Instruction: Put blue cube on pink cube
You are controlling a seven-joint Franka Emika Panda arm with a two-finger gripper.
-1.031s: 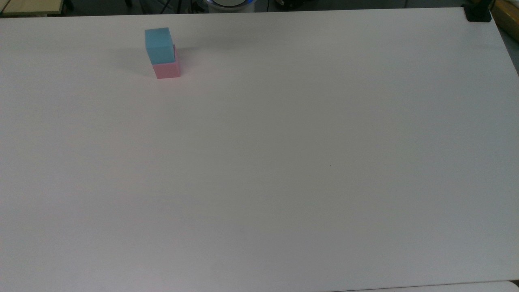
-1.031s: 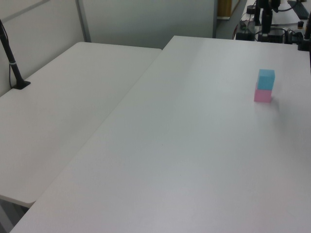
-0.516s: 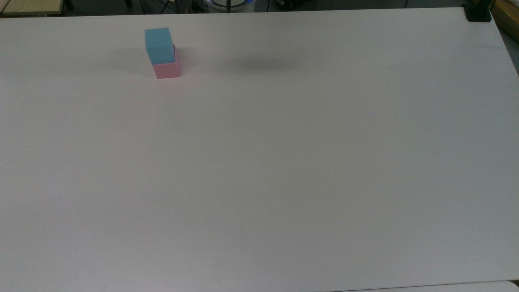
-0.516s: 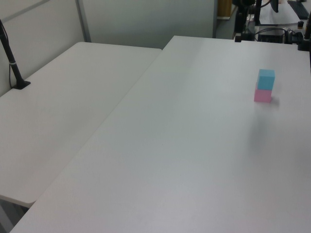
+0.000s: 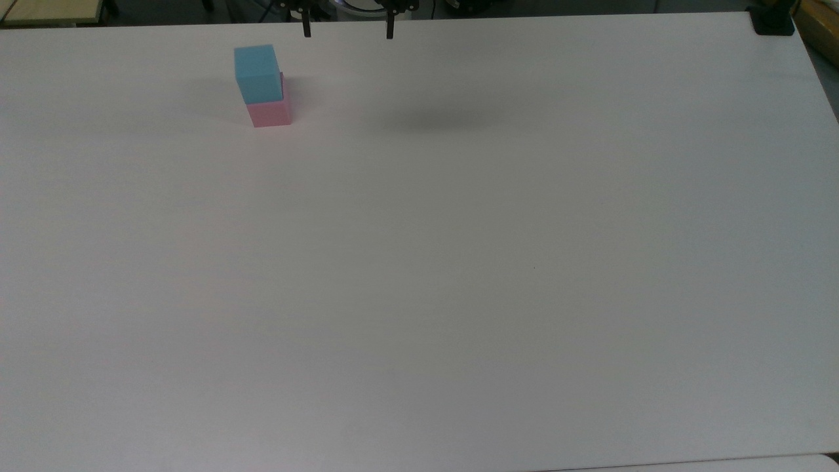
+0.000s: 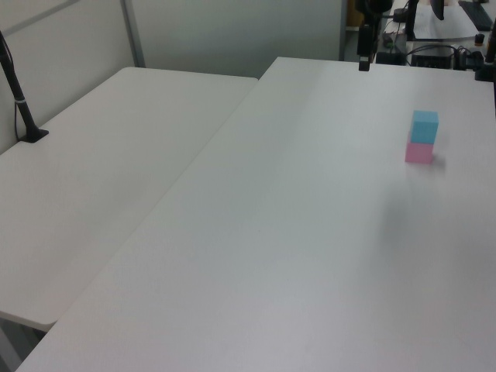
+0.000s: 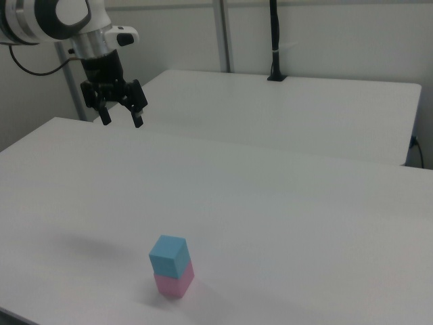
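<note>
Blue cube (image 7: 168, 256) atop pink cube (image 7: 174, 283), gripper (image 7: 122, 119) spread, well apart.

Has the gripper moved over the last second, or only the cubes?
Yes. The gripper, open, has come into the top view at the table's far edge, right of the stack. The blue cube sits on the pink cube, unmoved.

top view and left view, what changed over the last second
The gripper has come into sight at the top view's upper edge, fingers open and empty, high above the table; a second ago it was out of that view. Its shadow on the table has darkened and spread toward the top view's right. Nothing was grasped or released. The blue cube stayed stacked on the pink cube, unmoved.
</note>
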